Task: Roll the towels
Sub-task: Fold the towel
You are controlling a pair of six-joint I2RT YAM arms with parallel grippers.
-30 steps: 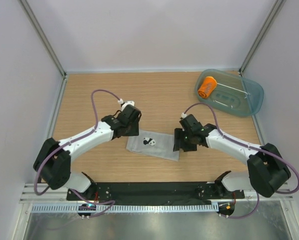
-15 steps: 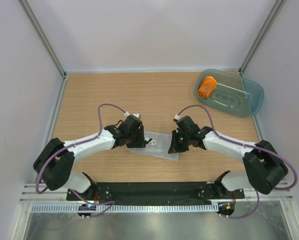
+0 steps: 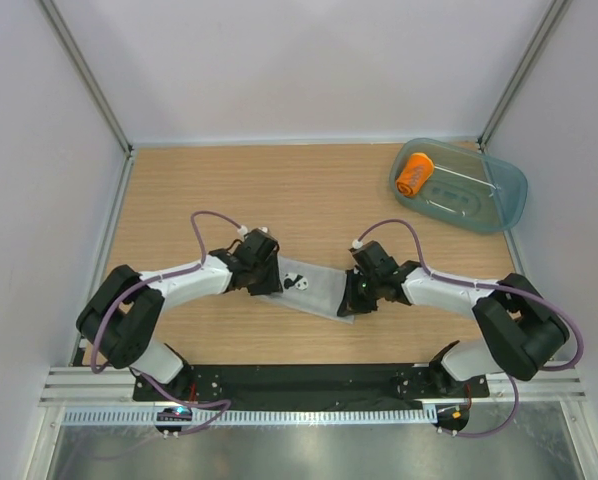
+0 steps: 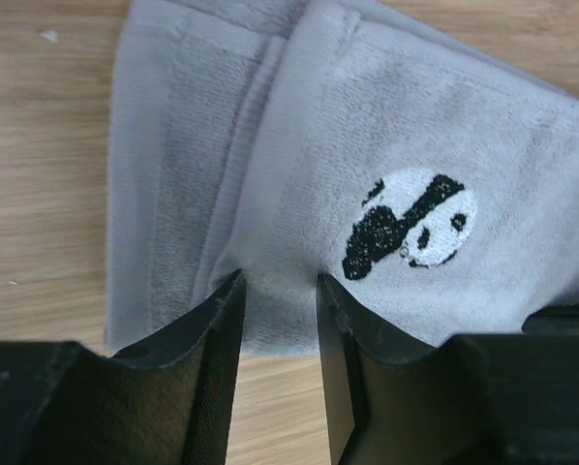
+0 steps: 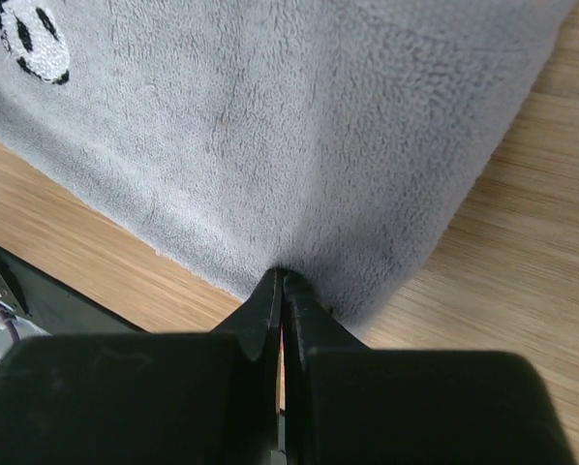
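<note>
One grey towel (image 3: 317,287) flat, one orange towel (image 3: 414,173) rolled, one tub (image 3: 491,205)

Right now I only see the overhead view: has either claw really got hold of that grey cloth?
Observer: The right gripper has. Its wrist camera shows the fingers pinched shut on an edge of the grey towel, with the cloth puckering there.
Visitor: And the other one?
Observer: The left gripper has its fingers apart, with the towel's edge in the gap between them, not clamped.
Visitor: Is the cloth a single layer?
Observer: No. The left wrist view shows a folded flap lying over a lower layer, beside the panda patch.
</note>
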